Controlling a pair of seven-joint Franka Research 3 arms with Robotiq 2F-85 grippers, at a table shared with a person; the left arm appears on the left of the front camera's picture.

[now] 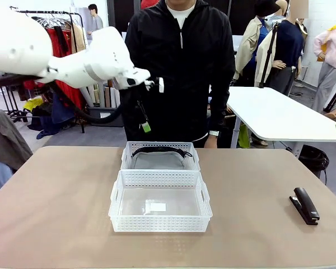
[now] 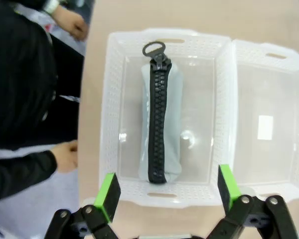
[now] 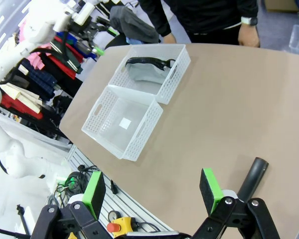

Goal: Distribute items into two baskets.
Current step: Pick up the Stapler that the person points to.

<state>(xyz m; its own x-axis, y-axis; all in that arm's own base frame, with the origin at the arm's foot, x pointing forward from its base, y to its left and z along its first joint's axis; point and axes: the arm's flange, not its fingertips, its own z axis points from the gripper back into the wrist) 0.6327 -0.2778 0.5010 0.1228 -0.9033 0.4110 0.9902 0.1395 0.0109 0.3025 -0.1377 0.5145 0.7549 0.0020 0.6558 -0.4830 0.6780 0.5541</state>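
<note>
On the table (image 1: 56,213), the grey pouch (image 1: 157,160) lies in the far basket (image 1: 159,147). The stapler (image 1: 305,205) lies outside it. Left claw (image 2: 167,189) and right claw (image 3: 152,185) gape, empty.

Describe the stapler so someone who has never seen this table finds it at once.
Start at the tan table with two white baskets in its middle. Look far to their right in the front view, near the table's edge: the stapler lies alone on the bare top. It is small and black, unlike the soft grey pouch in the far basket.
</note>
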